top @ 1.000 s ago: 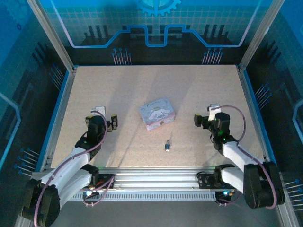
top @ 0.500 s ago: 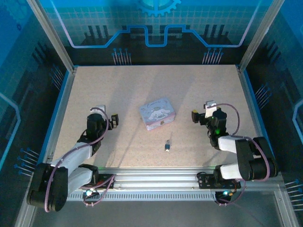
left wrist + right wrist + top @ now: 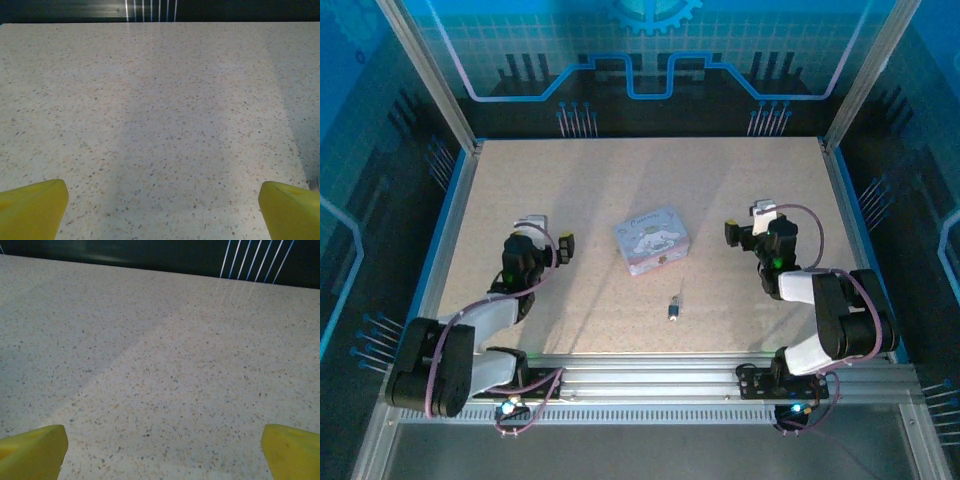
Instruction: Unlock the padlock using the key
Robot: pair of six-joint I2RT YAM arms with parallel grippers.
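Note:
The key (image 3: pixel 674 308), a tiny dark sliver with a slim silvery stem, lies on the table (image 3: pixel 580 190) just in front of the lavender cartoon box (image 3: pixel 653 240). A tiny dark spot with a glint on the box's near side looks like the padlock (image 3: pixel 665 259). Left of the box, my left gripper (image 3: pixel 548 238) hangs open with nothing in it. Right of the box, my right gripper (image 3: pixel 748 222) is open and also holds nothing. In the wrist views the left gripper (image 3: pixel 162 200) and right gripper (image 3: pixel 162 445) show yellow fingertips (image 3: pixel 30 207) (image 3: pixel 292 450) far apart over bare tabletop.
Blue rails edge the table on the left (image 3: pixel 445 225) and right (image 3: pixel 850 225), with a dark back wall (image 3: pixel 640 110) beyond. An aluminium beam (image 3: pixel 640 370) carries both arm bases at the near edge.
Both arms have reached forward, away from their bases. Each gripper has shifted slightly away from the near edge. Both stayed open; box and key have not moved.

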